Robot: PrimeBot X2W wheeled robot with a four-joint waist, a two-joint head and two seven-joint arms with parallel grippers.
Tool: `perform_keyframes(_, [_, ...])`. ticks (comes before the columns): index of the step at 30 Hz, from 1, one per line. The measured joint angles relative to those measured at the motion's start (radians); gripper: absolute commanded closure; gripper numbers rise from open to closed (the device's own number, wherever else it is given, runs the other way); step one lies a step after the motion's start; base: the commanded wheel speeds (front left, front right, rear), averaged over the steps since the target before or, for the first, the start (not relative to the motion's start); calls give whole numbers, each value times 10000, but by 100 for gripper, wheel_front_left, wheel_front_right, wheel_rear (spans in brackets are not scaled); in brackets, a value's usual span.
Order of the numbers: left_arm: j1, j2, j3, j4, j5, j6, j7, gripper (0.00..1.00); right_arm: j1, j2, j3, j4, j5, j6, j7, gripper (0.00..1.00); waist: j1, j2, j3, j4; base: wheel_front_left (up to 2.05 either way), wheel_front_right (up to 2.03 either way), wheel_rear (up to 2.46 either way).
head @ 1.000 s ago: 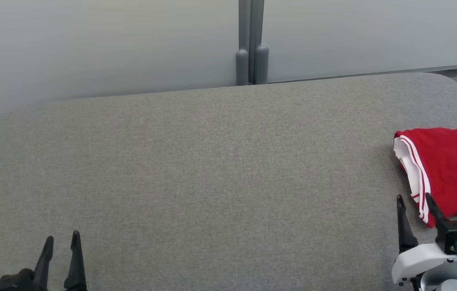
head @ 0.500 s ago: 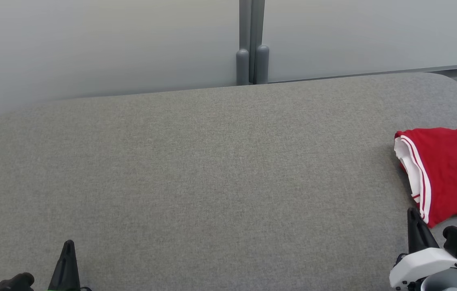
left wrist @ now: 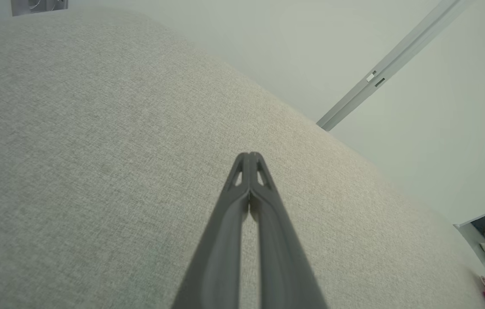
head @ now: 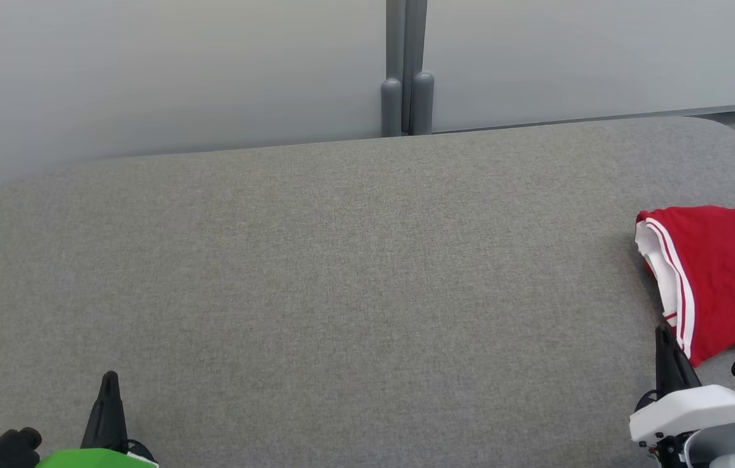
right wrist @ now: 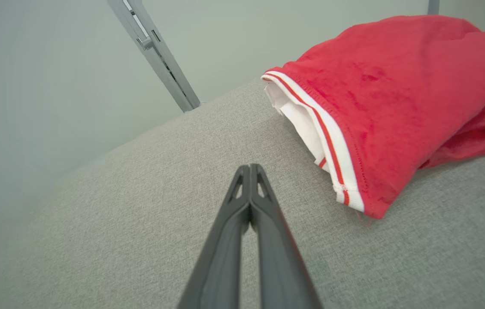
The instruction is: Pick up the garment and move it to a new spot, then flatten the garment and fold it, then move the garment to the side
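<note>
With both the left claw and right claw clenched and empty, the robot should keep them shut and leave the folded garment at the desk's right edge.

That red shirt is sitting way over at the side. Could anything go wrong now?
Possibly. The red garment lies at the right edge of the grey table, partly beyond the head view, so it might slip off if nudged. The right gripper is shut and empty beside the striped hem; moving forward could push the cloth.
</note>
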Motion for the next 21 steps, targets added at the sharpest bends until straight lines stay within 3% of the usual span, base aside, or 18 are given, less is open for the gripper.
perform_keyframes(21, [-477, -169, 119, -113, -2617, 0, 748, 100, -236, -75, 182, -215, 3636, -4, 798, 100, 0, 0, 13, 37, 0, 0, 0])
